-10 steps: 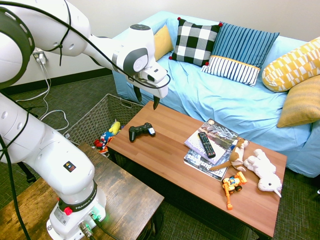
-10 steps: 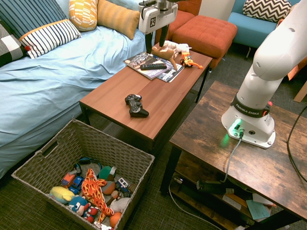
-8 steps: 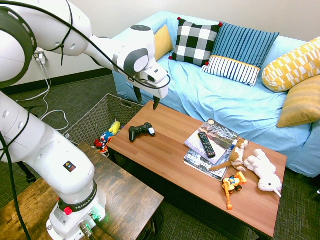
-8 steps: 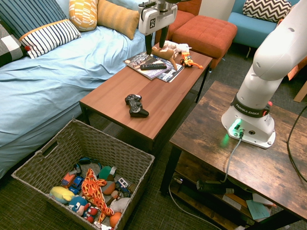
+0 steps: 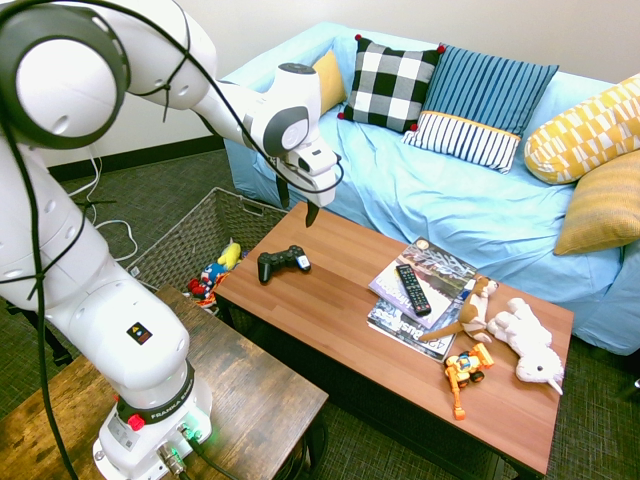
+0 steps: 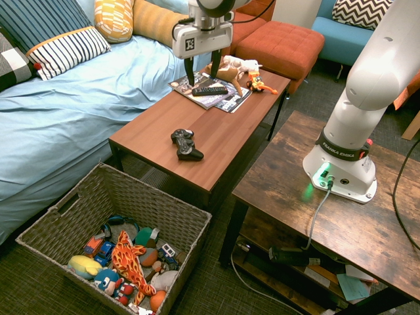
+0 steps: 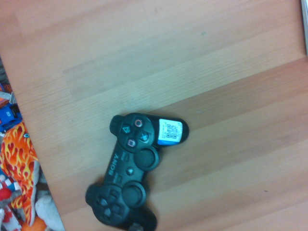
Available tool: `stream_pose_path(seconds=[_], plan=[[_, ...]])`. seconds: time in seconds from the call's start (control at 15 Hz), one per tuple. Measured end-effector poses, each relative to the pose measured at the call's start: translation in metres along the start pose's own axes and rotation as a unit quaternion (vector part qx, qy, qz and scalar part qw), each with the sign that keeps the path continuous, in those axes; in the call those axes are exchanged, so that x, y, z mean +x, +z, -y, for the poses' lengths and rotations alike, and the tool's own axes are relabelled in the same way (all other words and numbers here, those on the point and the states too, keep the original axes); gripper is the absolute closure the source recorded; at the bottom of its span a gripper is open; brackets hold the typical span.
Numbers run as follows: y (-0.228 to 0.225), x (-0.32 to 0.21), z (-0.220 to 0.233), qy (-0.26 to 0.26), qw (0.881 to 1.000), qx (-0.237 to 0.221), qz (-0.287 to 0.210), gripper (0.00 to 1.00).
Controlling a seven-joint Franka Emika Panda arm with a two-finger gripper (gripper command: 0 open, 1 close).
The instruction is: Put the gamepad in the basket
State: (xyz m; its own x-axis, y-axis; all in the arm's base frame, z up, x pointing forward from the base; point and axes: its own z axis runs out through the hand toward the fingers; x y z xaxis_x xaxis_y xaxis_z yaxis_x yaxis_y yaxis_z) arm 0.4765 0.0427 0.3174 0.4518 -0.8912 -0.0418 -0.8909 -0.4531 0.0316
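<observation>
White arm's two-finger gripper – jaws wide, empty – has shifted nearer the small black gamepad lying untouched on the long wooden coffee table

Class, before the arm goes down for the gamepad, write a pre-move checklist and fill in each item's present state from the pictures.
1. Hand open and holding nothing: ok.
2. Gamepad flat on the coffee table, nothing on top of it: ok.
3. Hand directly above gamepad: roughly ok; it hangs high over it.
4. TV remote and magazines apart from gamepad: ok.
5. Basket open-topped beside the table end: ok.
6. Room among the toys in the basket: ok.
</observation>
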Motion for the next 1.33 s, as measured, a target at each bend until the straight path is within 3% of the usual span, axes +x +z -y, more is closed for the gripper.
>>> stream_pose_path(seconds=[0.27, 0.53, 1.33], plan=[[0.037, -0.017, 0.042, 0.052, 0.998, -0.021, 0.011, 0.00], [0.078, -0.025, 0.054, 0.100, 0.994, -0.036, 0.020, 0.00], [0.185, -0.043, 0.080, 0.108, 0.991, -0.084, 0.013, 0.00]])
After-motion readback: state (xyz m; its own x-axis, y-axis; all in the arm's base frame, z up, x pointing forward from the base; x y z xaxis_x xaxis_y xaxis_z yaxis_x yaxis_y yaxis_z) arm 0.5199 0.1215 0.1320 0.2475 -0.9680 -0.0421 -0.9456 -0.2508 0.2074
